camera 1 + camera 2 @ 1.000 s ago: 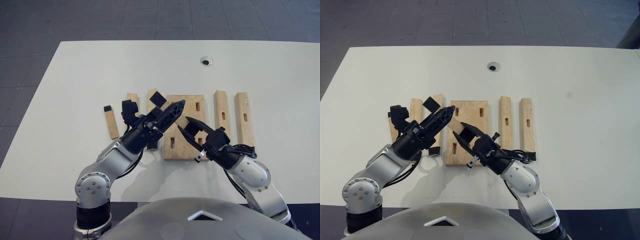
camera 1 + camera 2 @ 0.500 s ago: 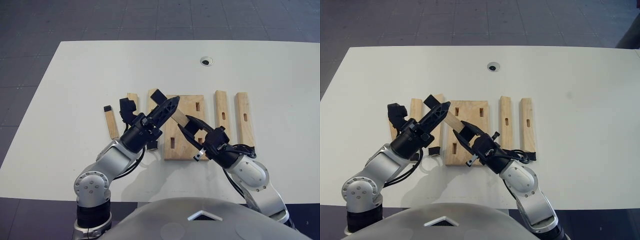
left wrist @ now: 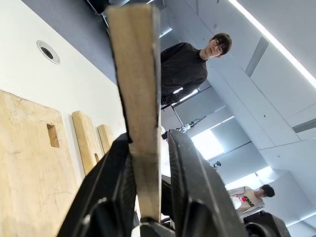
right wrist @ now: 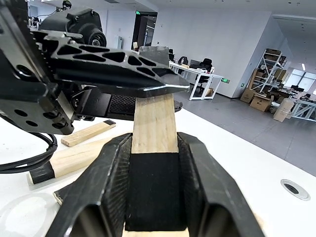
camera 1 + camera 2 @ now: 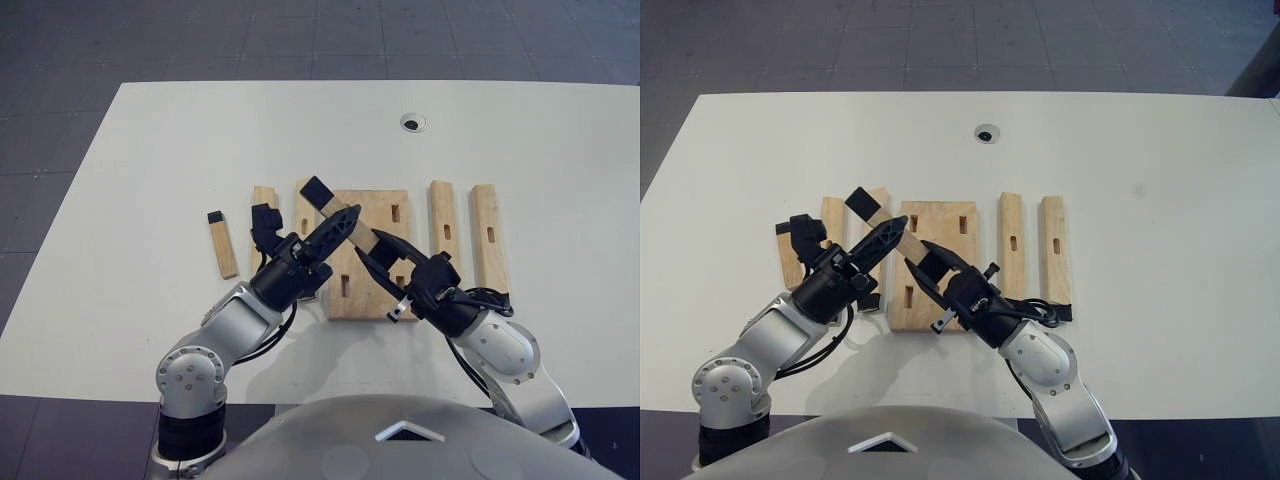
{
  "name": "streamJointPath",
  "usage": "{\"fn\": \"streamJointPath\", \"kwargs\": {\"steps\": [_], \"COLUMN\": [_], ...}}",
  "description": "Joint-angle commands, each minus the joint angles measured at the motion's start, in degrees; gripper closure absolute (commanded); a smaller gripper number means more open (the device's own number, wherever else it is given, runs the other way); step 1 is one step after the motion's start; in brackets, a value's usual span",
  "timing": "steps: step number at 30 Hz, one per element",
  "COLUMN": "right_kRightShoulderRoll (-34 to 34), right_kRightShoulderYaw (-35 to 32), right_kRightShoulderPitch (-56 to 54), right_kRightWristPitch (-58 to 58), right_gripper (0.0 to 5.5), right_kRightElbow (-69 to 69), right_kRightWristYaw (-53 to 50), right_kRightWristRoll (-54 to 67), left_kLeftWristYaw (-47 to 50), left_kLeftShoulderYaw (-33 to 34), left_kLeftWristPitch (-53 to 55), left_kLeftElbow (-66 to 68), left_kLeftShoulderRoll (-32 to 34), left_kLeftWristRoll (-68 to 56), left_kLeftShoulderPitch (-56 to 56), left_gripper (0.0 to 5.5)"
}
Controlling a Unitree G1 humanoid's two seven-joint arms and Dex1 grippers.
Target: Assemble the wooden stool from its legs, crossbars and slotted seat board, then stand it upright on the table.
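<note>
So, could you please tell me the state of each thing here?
Black-ended wooden bar: held tilted above the board.
Left gripper: shut on the bar.
Right gripper: shut on its black end.
Slotted wooden seat board: flat on the white table, visible slots empty.
Two slotted wooden legs: lying flat, unfitted.

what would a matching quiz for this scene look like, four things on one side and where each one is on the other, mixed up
Things
1. slotted seat board
2. long wooden bar
3. short black-tipped piece
4. round hole

Places
A. farthest to the robot's left in the row of parts
B. raised, gripped by the left claw and the right claw
C. set in the table, beyond the parts
D. flat on the table, in the middle of the row

Pairs: 1-D, 2-B, 3-A, 4-C
</note>
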Motion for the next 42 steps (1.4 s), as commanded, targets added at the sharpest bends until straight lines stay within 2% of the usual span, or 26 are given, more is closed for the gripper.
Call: {"fn": "streamJointPath", "kwargs": {"steps": [1, 10, 11, 17, 23, 28, 32, 37, 41, 42], "right_kRightShoulderRoll": [0.02, -0.34, -0.32, -0.76, -0.48, 0.49, 0.75, 1.4, 3.74, 4.53], "right_kRightShoulderYaw": [0.38, 0.54, 0.37, -0.15, -0.56, -1.61, -1.8, -3.51, -11.63, -15.38], "right_kRightShoulderPitch": [-0.13, -0.18, 0.09, 0.31, 0.39, 0.45, 0.62, 0.02, 0.13, -0.14], "right_kRightWristPitch": [1.02, 1.53, 1.88, 3.28, 3.13, 3.26, 3.05, 1.56, 0.85, 0.77], "right_gripper": [4.2, 4.2, 3.77, 2.66, 1.6, 0.75, 0.02, 0.0, 0.0, 0.0], "right_kRightElbow": [-0.28, 0.71, 0.76, 0.5, 0.79, 0.89, 0.98, 2.16, 3.41, 4.04], "right_kRightWristYaw": [0.07, 0.76, 1.08, 2.26, 1.6, 0.32, -0.52, -4.38, -10.04, -11.76], "right_kRightWristRoll": [0.24, 1.17, 2.29, 5.2, 4.89, 5.52, 5.08, 0.88, 0.75, 1.65], "left_kLeftWristYaw": [0.99, 0.26, 0.22, -0.18, -1.79, -3.52, -1.97, 3.1, 4.23, 4.39], "left_kLeftShoulderYaw": [0.27, 0.08, 0.06, 0.04, 0.61, 1.3, 4.17, 3.21, 1.46, 1.16], "left_kLeftWristPitch": [-1.02, -1.29, -1.28, -1.61, -4.57, -5.36, -7.57, -13.64, -17.15, -17.28], "left_kLeftElbow": [0.78, 0.11, 0.09, -0.37, -4.68, -7.98, -8.43, -5.17, -2.2, -1.51], "left_kLeftShoulderRoll": [-0.07, 0.3, 0.37, 1.13, 6.0, 7.66, 9.88, 7.6, 4.31, 3.37], "left_kLeftWristRoll": [-0.45, -0.92, -0.87, 0.31, 16.79, 20.35, 30.46, 49.87, 58.39, 59.45], "left_kLeftShoulderPitch": [-0.06, 0.13, 0.14, 0.22, 0.72, 3.68, 4.66, 4.56, 4.1, 3.78], "left_gripper": [5.05, 5.07, 5.07, 5.08, 5.08, 5.08, 5.08, 5.08, 5.08, 5.08]}}
